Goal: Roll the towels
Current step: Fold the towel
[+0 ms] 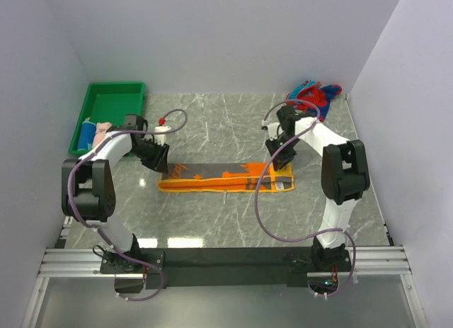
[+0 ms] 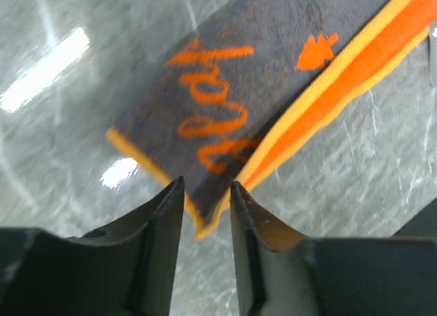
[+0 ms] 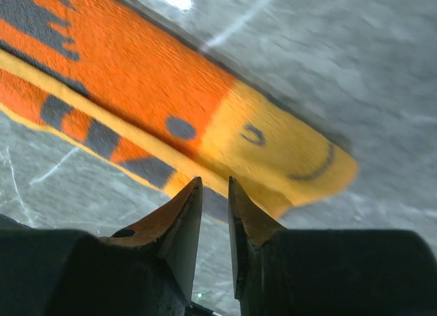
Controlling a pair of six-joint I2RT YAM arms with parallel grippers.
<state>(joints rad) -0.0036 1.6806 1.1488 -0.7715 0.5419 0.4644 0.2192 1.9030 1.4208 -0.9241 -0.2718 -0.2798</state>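
Observation:
The orange towel (image 1: 225,178), with grey and yellow patterns, lies folded into a long strip across the middle of the table. My left gripper (image 1: 164,169) is over its left end. In the left wrist view the jaws (image 2: 207,186) stand a little apart, with the towel's (image 2: 252,77) corner just beyond the tips. My right gripper (image 1: 278,160) is over the right end. Its jaws (image 3: 215,183) stand narrowly apart above the towel. The red-and-blue towel (image 1: 311,94) lies bunched at the back right. The blue towel (image 1: 86,134) and the pale pink towel (image 1: 102,129) sit rolled in the tray.
A green plastic tray (image 1: 113,101) stands at the back left, next to the left arm. White walls close in the table on three sides. A black rail (image 1: 226,257) with the arm bases runs along the near edge.

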